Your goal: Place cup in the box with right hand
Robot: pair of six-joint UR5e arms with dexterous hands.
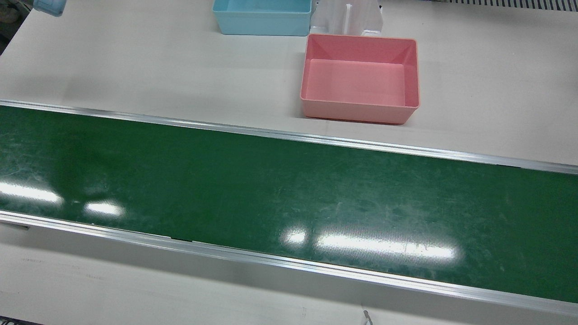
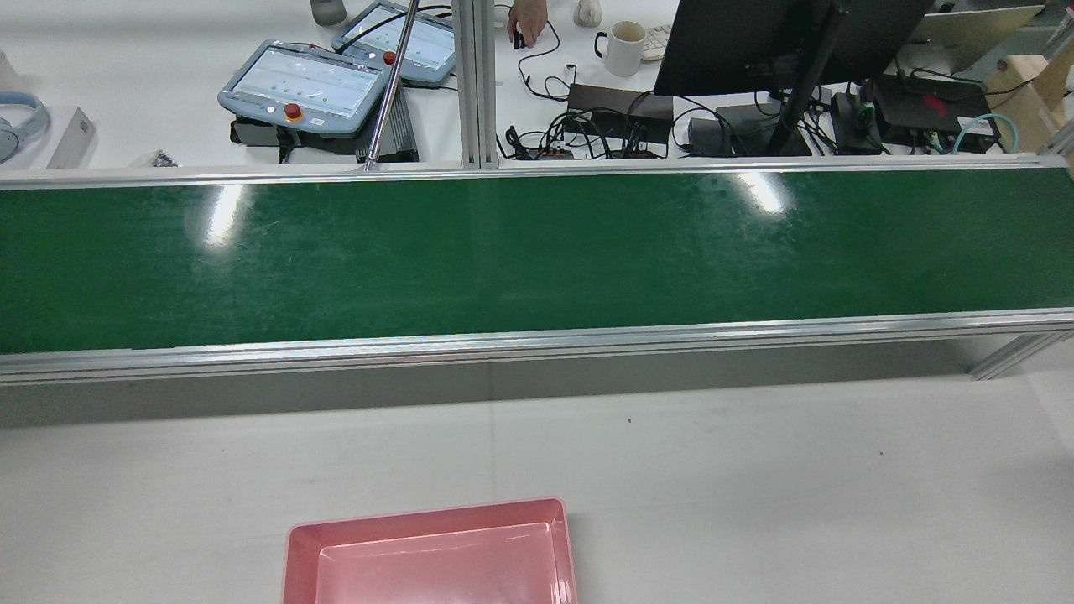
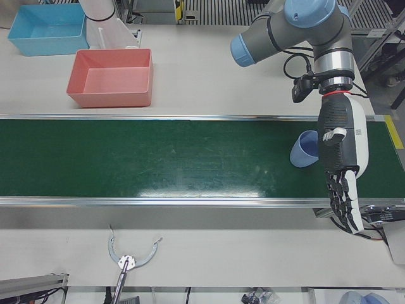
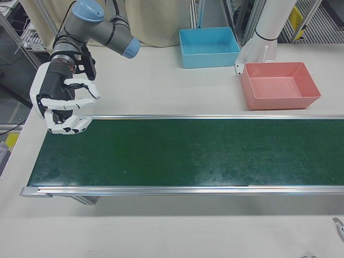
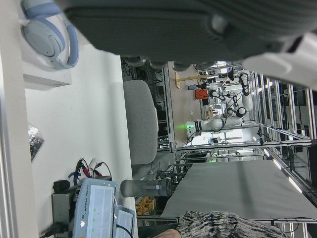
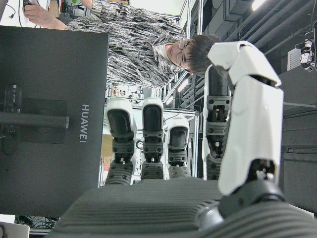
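A light blue cup [image 3: 304, 150] sits tilted on the green belt [image 3: 158, 158] near its end on the robot's left, seen only in the left-front view. My left hand [image 3: 342, 166] hangs flat and open right beside it, fingers stretched toward the front rail; whether they touch is unclear. My right hand [image 4: 63, 105] hovers over the belt's opposite end, fingers loosely curled and apart, holding nothing; its fingers [image 6: 152, 144] show empty in the right hand view. A pink box [image 4: 279, 86] stands empty on the white table behind the belt, also in the front view [image 1: 360, 113].
A blue box [image 4: 209, 40] stands behind the pink one, beside a white pedestal [image 4: 258, 45]. A metal ring tool [image 3: 130, 253] lies on the front table. Teach pendants [image 2: 298, 84], a monitor [image 2: 755, 33] and cables lie beyond the belt.
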